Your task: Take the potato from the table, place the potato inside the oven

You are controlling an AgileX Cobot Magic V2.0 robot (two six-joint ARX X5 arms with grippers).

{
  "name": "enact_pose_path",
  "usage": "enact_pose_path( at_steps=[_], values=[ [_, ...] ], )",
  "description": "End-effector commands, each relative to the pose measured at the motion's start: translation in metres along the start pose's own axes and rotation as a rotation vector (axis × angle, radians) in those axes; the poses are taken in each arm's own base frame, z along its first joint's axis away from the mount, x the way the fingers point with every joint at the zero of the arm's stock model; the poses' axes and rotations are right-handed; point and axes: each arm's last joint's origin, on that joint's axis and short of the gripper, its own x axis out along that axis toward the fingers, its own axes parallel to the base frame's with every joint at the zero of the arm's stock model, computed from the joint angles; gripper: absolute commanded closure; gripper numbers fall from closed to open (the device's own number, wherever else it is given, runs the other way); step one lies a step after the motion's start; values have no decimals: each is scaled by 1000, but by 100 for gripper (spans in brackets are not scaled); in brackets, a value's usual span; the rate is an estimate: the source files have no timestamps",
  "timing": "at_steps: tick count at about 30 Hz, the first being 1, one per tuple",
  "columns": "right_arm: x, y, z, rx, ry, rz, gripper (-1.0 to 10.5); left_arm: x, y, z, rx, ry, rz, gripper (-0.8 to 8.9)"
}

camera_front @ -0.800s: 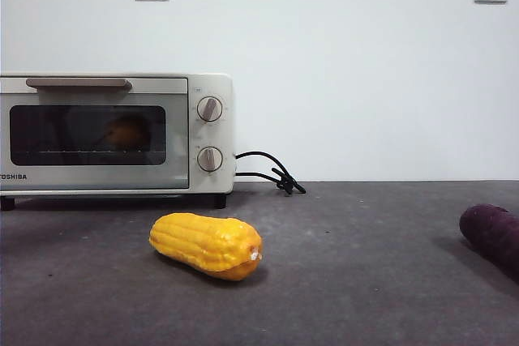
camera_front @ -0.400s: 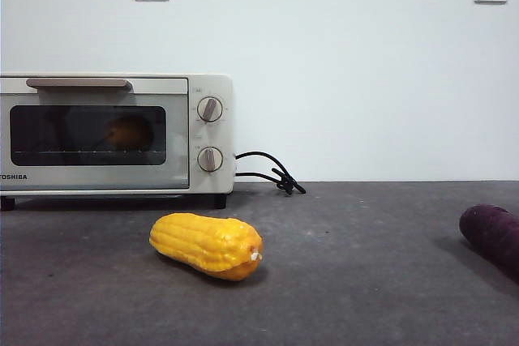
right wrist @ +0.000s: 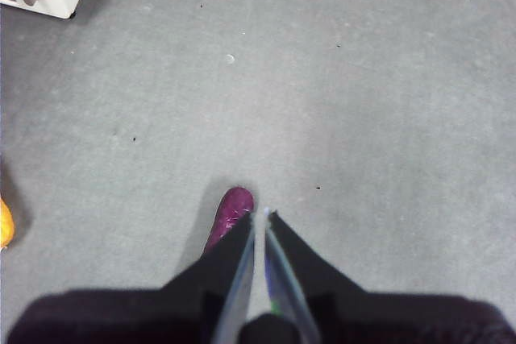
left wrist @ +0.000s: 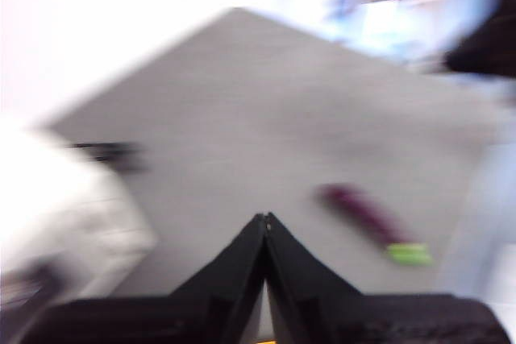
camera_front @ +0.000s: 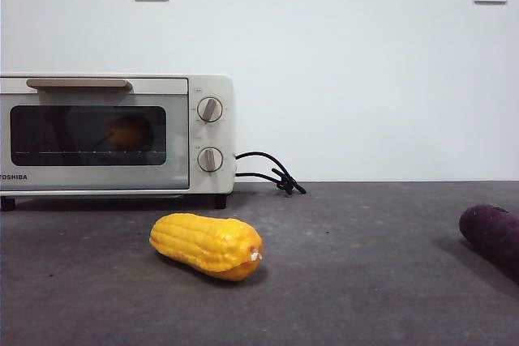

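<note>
The potato (camera_front: pixel 128 131) shows as an orange-brown lump behind the dark glass door of the cream-white oven (camera_front: pixel 212 132), which stands at the back left of the table (camera_front: pixel 365 273). The oven door is shut, with its bar handle at the top. No arm appears in the front view. The left wrist view is blurred by motion; my left gripper (left wrist: pixel 264 217) is shut and empty, high above the table. My right gripper (right wrist: pixel 260 213) is shut on nothing, hanging high above the table.
A yellow corn cob (camera_front: pixel 207 245) lies in front of the oven. The dark purple eggplant lies at the right edge. The oven's black cord (camera_front: pixel 268 172) curls on the table beside it. Two wall sockets sit high on the white wall.
</note>
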Motion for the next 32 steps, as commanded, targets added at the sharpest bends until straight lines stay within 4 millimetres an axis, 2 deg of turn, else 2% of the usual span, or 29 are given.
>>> enact_pose_path(
  at_steps=[1,7,12,14,18,24,27,32],
  values=[
    [2,1,-3,-6,30,-10,914,-2,21,-4,153,28,164,818],
    [3,1,-3,-7,30,-10,914,-16,56,-26,110,-33,285,818],
    [3,1,-3,-7,30,-10,914,-24,69,-69,124,-160,507,818],
    [3,1,-3,-7,30,-10,914,-23,68,-89,137,-208,558,818],
    [3,1,-3,-7,30,-10,914,-7,61,-143,112,-272,583,818],
    [3,1,-3,-7,30,-10,914,17,45,-229,-17,-274,631,818],
    [3,1,-3,-7,30,-10,914,24,36,-263,-68,-271,643,818],
    [3,1,-3,-7,30,-10,914,27,27,-296,-126,-274,685,818]
  ],
)
